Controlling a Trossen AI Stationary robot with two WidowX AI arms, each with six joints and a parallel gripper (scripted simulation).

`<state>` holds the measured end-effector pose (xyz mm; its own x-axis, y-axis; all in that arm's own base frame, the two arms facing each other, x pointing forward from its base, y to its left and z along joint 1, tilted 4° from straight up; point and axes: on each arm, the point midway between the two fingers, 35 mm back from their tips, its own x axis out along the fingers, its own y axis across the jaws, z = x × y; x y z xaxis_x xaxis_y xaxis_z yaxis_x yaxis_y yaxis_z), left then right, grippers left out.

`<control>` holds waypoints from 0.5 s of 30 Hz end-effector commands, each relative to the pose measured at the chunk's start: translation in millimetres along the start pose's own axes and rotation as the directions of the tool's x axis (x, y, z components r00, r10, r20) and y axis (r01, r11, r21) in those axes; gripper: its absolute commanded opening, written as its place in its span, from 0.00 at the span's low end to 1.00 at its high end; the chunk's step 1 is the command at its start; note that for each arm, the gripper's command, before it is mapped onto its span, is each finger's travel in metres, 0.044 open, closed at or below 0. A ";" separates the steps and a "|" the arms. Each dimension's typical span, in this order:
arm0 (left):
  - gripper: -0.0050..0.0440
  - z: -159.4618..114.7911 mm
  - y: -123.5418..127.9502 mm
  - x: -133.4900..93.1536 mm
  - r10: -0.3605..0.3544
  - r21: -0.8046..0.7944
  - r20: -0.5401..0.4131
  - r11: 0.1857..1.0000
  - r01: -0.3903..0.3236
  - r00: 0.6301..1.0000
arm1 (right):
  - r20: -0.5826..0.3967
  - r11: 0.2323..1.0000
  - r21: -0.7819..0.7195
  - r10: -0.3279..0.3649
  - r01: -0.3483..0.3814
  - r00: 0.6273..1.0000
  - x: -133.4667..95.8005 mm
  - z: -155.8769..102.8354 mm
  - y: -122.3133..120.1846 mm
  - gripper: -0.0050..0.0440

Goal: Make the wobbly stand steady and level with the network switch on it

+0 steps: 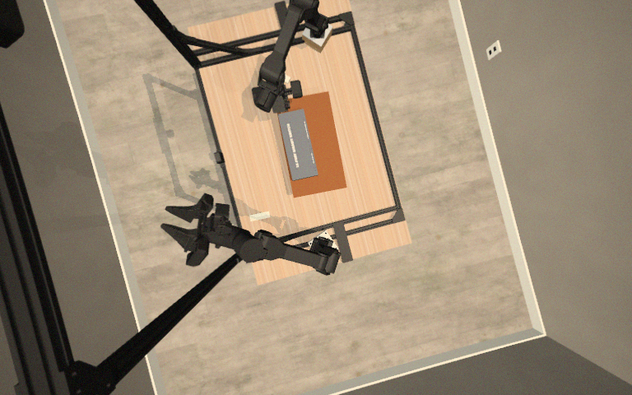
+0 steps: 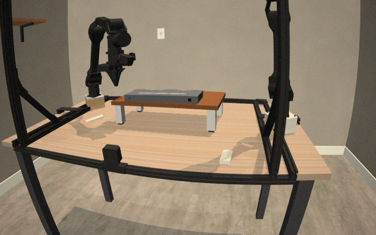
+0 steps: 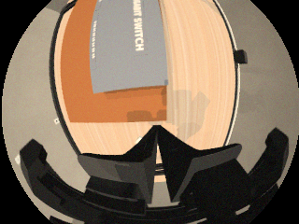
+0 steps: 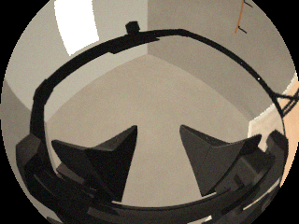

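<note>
Wedges (image 1: 259,216) (image 2: 226,157) (image 2: 94,118) lie on a wood-grain table (image 1: 373,186) (image 2: 166,144) between grey-brown walls (image 1: 559,139) (image 2: 207,41).

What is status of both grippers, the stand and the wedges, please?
Left gripper shut, empty, above the stand's end. Right gripper open, off the table. Stand bearing switch; both wedges lie away from its legs.

Fittings on the room's walls
Exterior view: wooden shelf (image 2: 34,21) (image 4: 240,19) at ten o'clock, pale wall plate (image 2: 160,33) near eleven; top view: two-slot outlet (image 1: 493,49) toward two.
</note>
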<state>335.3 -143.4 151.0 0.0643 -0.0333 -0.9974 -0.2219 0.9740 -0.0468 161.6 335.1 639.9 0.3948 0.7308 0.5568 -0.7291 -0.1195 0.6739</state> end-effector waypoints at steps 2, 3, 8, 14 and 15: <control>0.10 0.0 0.0 0.0 0.000 0.000 0.000 1.000 0.000 1.000 | -0.151 0.966 0.144 -0.191 0.213 0.970 4.6 -54.2 -69.2 0.60; 0.10 0.0 0.0 0.0 0.000 0.000 0.000 1.000 0.000 1.000 | -0.178 0.951 0.171 -0.226 0.256 0.958 3.3 -62.0 -79.4 0.60; 0.10 0.0 0.0 0.0 0.000 0.000 0.000 1.000 0.000 1.000 | -0.230 0.912 0.221 -0.295 0.345 0.927 -0.4 -85.6 -110.2 0.60; 0.10 0.0 0.0 0.0 0.000 0.000 0.000 1.000 0.000 1.000 | -0.272 0.860 0.263 -0.368 0.437 0.889 -7.9 -102.7 -132.5 0.60; 0.10 0.0 0.0 0.0 0.000 0.000 0.000 1.000 0.000 1.000 | -0.296 0.831 0.282 -0.400 0.479 0.867 -11.7 -111.8 -144.7 0.60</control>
<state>335.3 -143.4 151.0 0.0643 -0.0333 -0.9974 -0.2219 0.9740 -0.0468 193.8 405.6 519.7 0.4616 0.8678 0.1841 -0.3703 -0.0002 0.9289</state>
